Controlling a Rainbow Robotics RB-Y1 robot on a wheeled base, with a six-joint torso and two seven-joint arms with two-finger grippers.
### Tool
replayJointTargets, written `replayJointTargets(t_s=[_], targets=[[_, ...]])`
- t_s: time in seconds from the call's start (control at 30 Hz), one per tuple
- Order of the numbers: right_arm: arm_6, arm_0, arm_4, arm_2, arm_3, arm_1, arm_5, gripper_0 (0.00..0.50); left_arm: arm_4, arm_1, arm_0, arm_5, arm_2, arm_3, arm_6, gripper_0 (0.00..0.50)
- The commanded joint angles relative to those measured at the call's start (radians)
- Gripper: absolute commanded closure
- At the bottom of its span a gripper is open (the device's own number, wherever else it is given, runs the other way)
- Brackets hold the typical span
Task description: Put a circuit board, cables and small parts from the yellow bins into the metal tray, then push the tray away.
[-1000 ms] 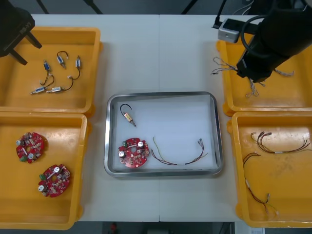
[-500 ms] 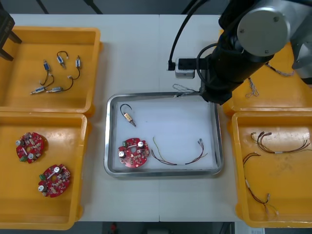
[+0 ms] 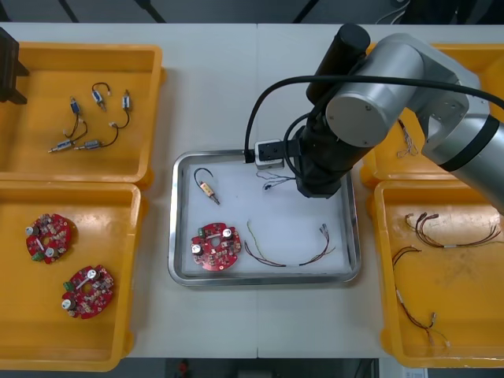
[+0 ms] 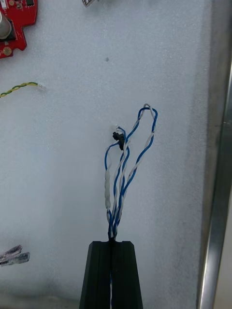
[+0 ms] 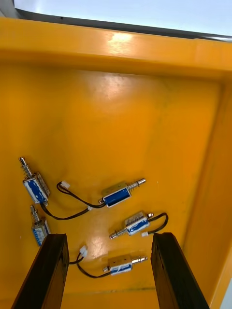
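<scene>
My right gripper is shut on a twisted blue and white cable, which hangs from the fingertips just above the white floor of the metal tray. In the front view the right arm covers the tray's far right part, and the cable shows beside it. A red circuit board, a small metal part and a red and yellow cable lie in the tray. My left gripper stands open over several small metal parts in the far left yellow bin.
The near left bin holds two circuit boards. More cables lie in the near right bin. The far right bin is partly hidden by the right arm. Bare table lies beyond the tray.
The right arm has swung from the far right bin to over the tray, bringing the blue and white cable with it. The left gripper has drifted towards the view's left edge.
</scene>
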State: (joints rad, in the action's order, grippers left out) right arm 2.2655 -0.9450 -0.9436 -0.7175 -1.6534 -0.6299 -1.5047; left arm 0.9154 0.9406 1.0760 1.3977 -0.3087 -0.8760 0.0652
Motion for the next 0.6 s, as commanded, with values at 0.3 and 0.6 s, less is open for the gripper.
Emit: replayJointTargets(t_s=[0.3,0.6], targets=[[0.043,0.071,0.085,-0.092,0.050,0.039,0.155,0.500,-0.010,-0.039,-0.002,-0.048,-0.052,0.006,0.047,0.000],[0.034,0.072,0.080,-0.092,0.040,0.038,0.150,0.272,-0.020,-0.071,-0.054,-0.059,-0.053,0.006,0.062,0.000]])
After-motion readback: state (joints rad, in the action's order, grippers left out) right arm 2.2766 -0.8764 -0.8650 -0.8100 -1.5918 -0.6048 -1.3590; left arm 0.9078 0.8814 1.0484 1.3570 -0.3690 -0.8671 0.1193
